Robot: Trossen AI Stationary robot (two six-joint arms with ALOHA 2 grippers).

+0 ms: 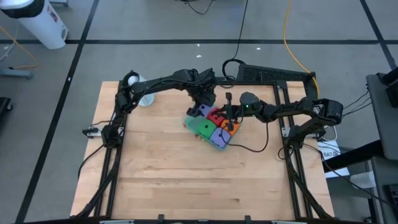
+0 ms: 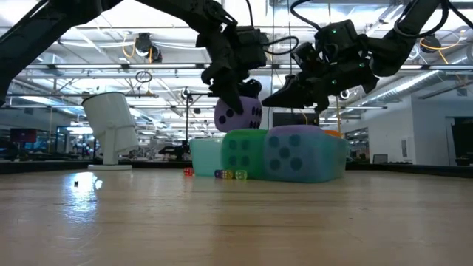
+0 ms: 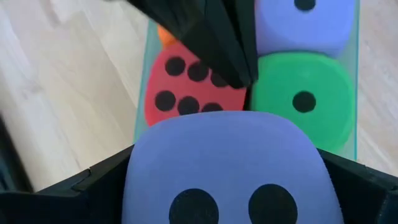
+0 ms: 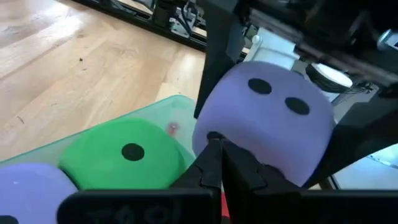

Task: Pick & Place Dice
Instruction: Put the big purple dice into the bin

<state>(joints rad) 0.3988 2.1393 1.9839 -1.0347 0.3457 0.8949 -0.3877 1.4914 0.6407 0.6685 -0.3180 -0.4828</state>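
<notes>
Low view, left of centre to right: the left gripper (image 2: 238,111), jaws spread wide, clasps a purple-blue die (image 2: 239,112) raised above the green die (image 2: 244,154) and second purple-blue die (image 2: 297,154) in the translucent tray (image 1: 192,124), while the right gripper (image 2: 275,100), upper right, is closed empty.

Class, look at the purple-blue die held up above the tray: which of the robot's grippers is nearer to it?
The left. The left gripper clamps the raised purple-blue die between its fingers above the tray. The right gripper hovers shut just beside that die, holding nothing.
</notes>
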